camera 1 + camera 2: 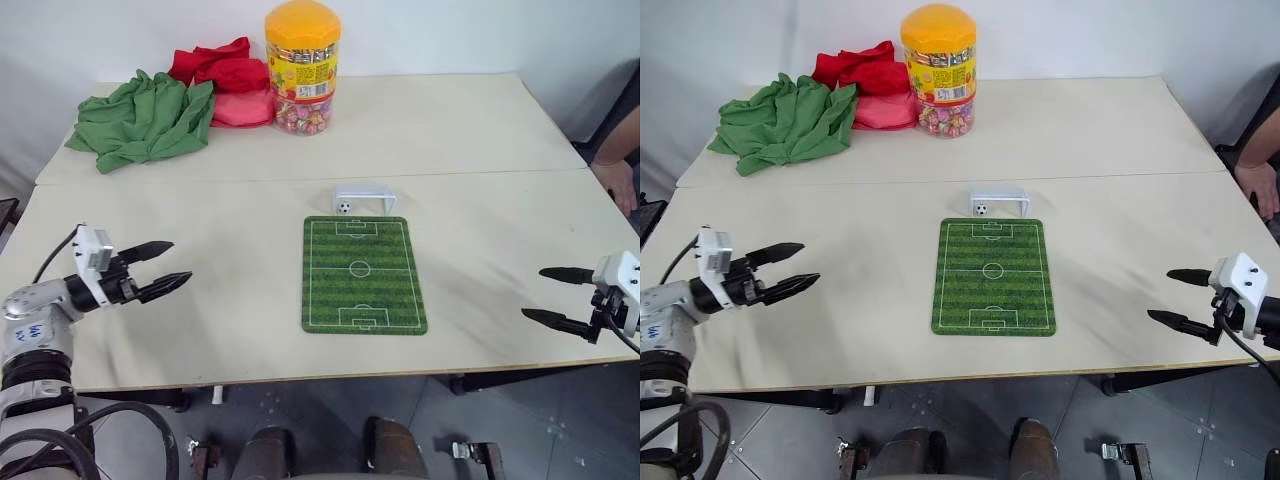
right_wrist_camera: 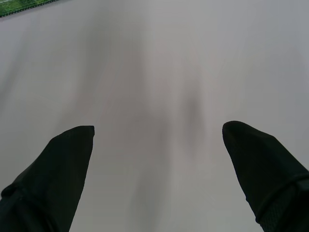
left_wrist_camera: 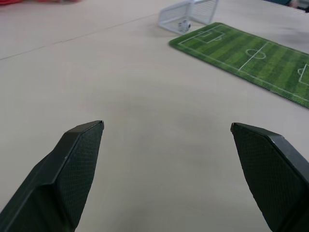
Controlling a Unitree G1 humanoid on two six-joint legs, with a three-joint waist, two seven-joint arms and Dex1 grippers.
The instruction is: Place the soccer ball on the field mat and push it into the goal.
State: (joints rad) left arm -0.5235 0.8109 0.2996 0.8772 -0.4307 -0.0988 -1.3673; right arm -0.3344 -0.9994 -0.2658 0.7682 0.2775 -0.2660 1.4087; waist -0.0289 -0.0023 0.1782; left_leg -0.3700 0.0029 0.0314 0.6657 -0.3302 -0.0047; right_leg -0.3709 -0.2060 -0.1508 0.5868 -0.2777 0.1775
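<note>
The tiny black-and-white soccer ball (image 1: 344, 208) rests inside the small white goal (image 1: 364, 197), which stands at the far end of the green field mat (image 1: 362, 273) in the middle of the table. My left gripper (image 1: 167, 267) hovers open over the table's left side, well away from the mat, with nothing between its fingers. My right gripper (image 1: 545, 294) is open and empty near the table's right front edge. The left wrist view also shows the goal (image 3: 189, 14), the ball (image 3: 182, 25) inside it, and the mat (image 3: 253, 55).
A green cloth (image 1: 145, 116), red and pink cloths (image 1: 226, 78) and a candy jar with a yellow lid (image 1: 302, 67) sit at the back of the table. A person's arm (image 1: 622, 160) shows at the right edge.
</note>
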